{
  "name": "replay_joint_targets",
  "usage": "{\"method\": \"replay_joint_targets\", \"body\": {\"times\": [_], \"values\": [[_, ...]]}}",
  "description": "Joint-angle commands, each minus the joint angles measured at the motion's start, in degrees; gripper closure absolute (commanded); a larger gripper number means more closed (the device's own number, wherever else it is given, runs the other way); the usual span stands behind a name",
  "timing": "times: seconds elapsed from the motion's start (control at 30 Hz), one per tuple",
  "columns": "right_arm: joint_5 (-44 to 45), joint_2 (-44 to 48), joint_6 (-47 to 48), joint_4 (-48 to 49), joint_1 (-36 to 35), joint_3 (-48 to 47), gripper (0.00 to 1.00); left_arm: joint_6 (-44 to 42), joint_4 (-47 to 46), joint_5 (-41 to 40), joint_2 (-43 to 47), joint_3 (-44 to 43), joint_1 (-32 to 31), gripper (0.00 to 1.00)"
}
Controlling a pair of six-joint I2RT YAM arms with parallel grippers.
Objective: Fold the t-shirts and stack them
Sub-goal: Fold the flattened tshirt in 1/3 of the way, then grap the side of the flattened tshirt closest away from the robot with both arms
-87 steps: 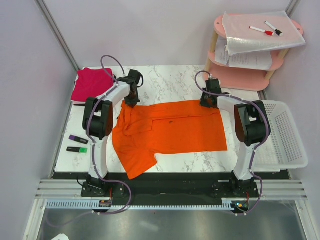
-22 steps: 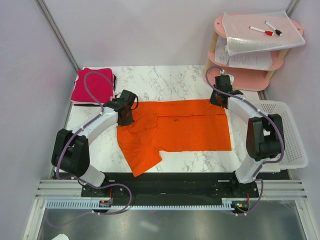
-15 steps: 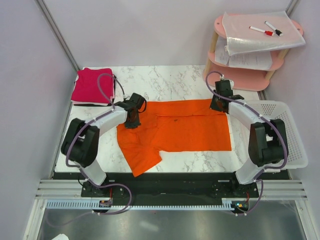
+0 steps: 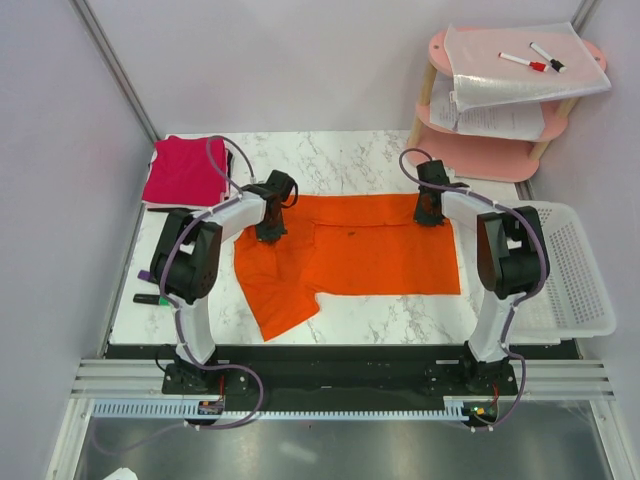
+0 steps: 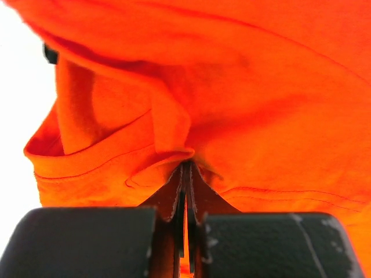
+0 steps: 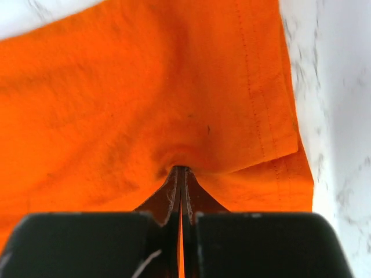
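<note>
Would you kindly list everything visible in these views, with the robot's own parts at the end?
orange t-shirt: one, bright orange, lying across the middle of the table
magenta t-shirt: one, magenta-pink, folded, far left corner of the table
highlighters: two, purple and green, left edge of the table, partly behind the left arm
table: one, white marble, in front of the arms
basket: one, white, right of the table
shelf: one, pink, far right
paper sheets: several, white, on the shelf
marker pens: two, red-capped and black-capped, on the top sheets
left gripper: one, black, shut on the orange t-shirt's far left part
right gripper: one, black, shut on the orange t-shirt's far right corner
</note>
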State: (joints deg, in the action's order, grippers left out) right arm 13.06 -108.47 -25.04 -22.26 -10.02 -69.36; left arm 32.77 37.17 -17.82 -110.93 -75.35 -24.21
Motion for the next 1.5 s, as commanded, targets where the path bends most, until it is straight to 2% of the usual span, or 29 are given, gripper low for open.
{"method": "replay_joint_targets", "body": {"times": [0.0,0.2,0.33,0.5,0.53,0.63,0.7,0.73,0.8,0.83,0.87,0.9,0.93,1.03,1.23,1.47], "values": [[1.5,-8.2,-0.2,-1.5,-0.1,-5.9,1.00,0.4,0.3,0.0,-3.6,-3.2,3.8,0.98],[1.7,-14.5,0.3,-2.0,-0.2,-13.8,1.00,-1.3,0.9,0.4,-5.0,-7.3,7.3,0.98],[-0.5,-13.4,1.8,-0.9,-0.1,-15.8,1.00,-3.8,0.5,0.7,-2.0,-9.6,7.8,0.98],[-2.6,1.9,1.0,3.7,-0.1,-9.3,1.00,-4.6,-2.8,2.6,10.3,-5.1,7.4,0.98],[-3.2,4.2,0.7,3.6,-0.2,-7.3,0.98,-4.5,-3.6,3.8,15.1,-3.7,7.5,0.98],[-3.9,12.7,-0.3,3.0,-0.2,-2.2,0.92,-3.3,-5.1,7.3,21.3,2.1,7.0,0.95],[-4.1,18.4,-1.2,1.5,-0.1,0.6,0.88,-1.3,-5.9,8.2,27.2,7.9,6.4,0.89],[-4.4,20.1,-2.1,0.8,-0.2,3.4,0.76,-0.6,-6.3,8.9,28.9,10.0,5.6,0.86],[-4.7,25.0,-2.8,-1.1,-0.1,6.3,0.60,1.1,-6.8,9.9,34.8,16.3,4.6,0.73],[-5.1,26.7,-4.0,-2.0,0.1,9.2,0.55,1.8,-6.8,10.0,37.0,18.3,4.0,0.63],[-6.4,29.7,-4.6,-2.4,0.3,10.7,0.47,3.8,-6.8,10.3,40.5,22.1,3.8,0.48],[-7.0,31.0,-5.0,-3.6,0.4,12.3,0.40,4.7,-6.7,11.3,42.4,23.8,3.8,0.44],[-7.5,32.2,-5.6,-4.1,0.4,14.9,0.38,5.6,-6.7,12.0,44.0,25.4,3.6,0.37],[-7.9,35.3,-7.0,-7.6,0.4,19.1,0.25,9.4,-5.7,13.5,49.3,31.0,2.9,0.32],[-8.6,37.9,-11.1,-10.8,0.7,26.9,0.22,13.6,-2.9,12.9,52.0,35.9,1.1,0.29],[-0.2,39.1,-13.5,-10.7,0.7,29.8,0.21,15.2,-1.0,11.2,52.0,40.9,-0.8,0.19]]}}
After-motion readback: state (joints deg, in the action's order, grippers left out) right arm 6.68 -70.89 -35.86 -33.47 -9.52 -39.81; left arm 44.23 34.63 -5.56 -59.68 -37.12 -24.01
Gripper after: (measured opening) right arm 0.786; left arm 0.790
